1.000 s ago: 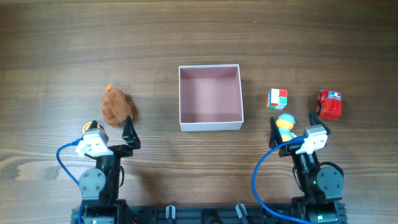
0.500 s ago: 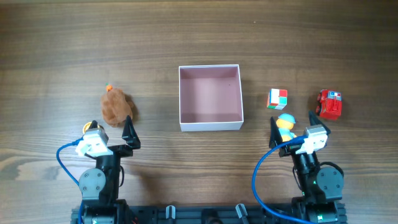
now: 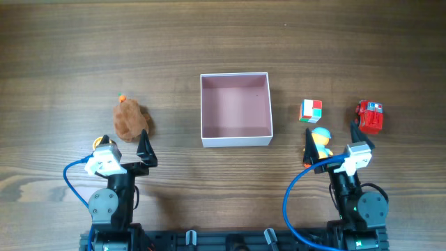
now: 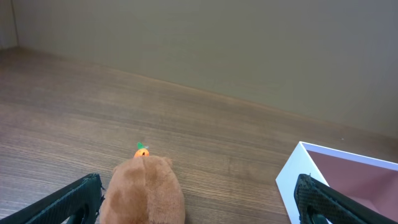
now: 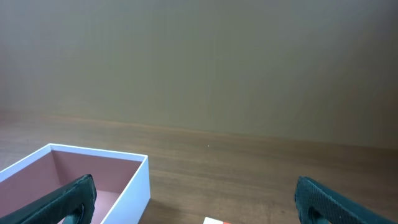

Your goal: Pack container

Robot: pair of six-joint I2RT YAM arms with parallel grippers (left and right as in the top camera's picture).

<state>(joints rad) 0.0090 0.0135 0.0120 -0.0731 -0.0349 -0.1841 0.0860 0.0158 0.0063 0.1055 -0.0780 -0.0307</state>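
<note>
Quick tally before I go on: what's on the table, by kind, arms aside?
Container: 1
Brown plush toy: 1
Colour cube: 1
Toy figure: 1
Red toy car: 1
Yellow round object: 1
Total: 6

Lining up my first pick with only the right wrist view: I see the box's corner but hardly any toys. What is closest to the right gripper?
Observer: Seen from overhead, a blue-capped figure sits between the open fingers of the right gripper.
Operator: What else is on that side?
Observer: A red toy vehicle lies ahead and to the right of that gripper.
Operator: Anything packed yet?
Observer: No, the container is bare inside.
</note>
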